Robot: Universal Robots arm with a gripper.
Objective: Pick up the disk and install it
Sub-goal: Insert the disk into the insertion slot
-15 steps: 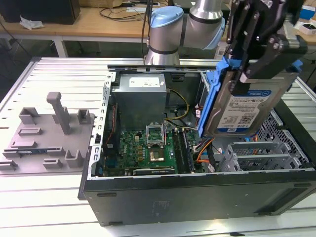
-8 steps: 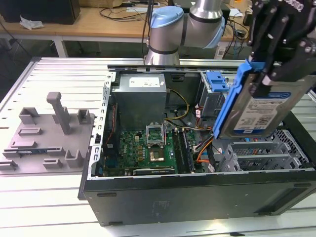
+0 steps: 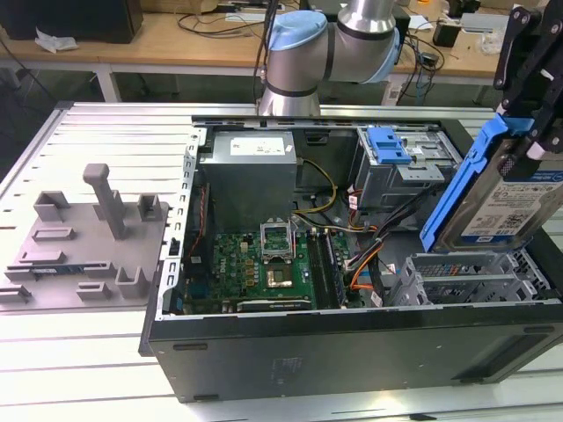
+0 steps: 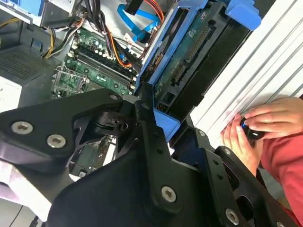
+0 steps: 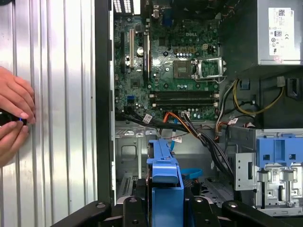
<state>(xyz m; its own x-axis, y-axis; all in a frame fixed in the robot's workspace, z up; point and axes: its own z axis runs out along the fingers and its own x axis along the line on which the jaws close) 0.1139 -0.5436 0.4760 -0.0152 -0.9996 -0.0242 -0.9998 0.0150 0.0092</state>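
In the exterior view the disk (image 3: pixel 500 195) hangs in the air at that view's right. It is tilted steeply with its labelled face showing, above the grey drive cage (image 3: pixel 475 280) in the corner of the open computer case (image 3: pixel 352 352). It is not yet seated in any bay. The jaws are closed on the disk's upper end, black fingers (image 3: pixel 530 132) pressing on the blue carrier rather than on the bare metal.

I judge the disk to be rigid and fairly dense for its bulk, with a smooth metal shell that could slip. The plastic carrier looks springier and gives a better purchase. The carrier's side rails seem the sensible place to grip, away from the label face and the connector edge. A drive like this probably takes knocks badly, so contact with the cage walls is the risk.

The arm (image 3: pixel 325 44) reaches in from behind the case, its wrist held straight down so the disk points down toward the cage. In the first wrist view the carrier (image 5: pixel 165 176) sits edge-on between the linkages, with the motherboard (image 5: pixel 165 61) beyond. In the second wrist view a person's hands (image 4: pixel 262 124) rest on the ribbed bench (image 4: pixel 265 61) beside the case.
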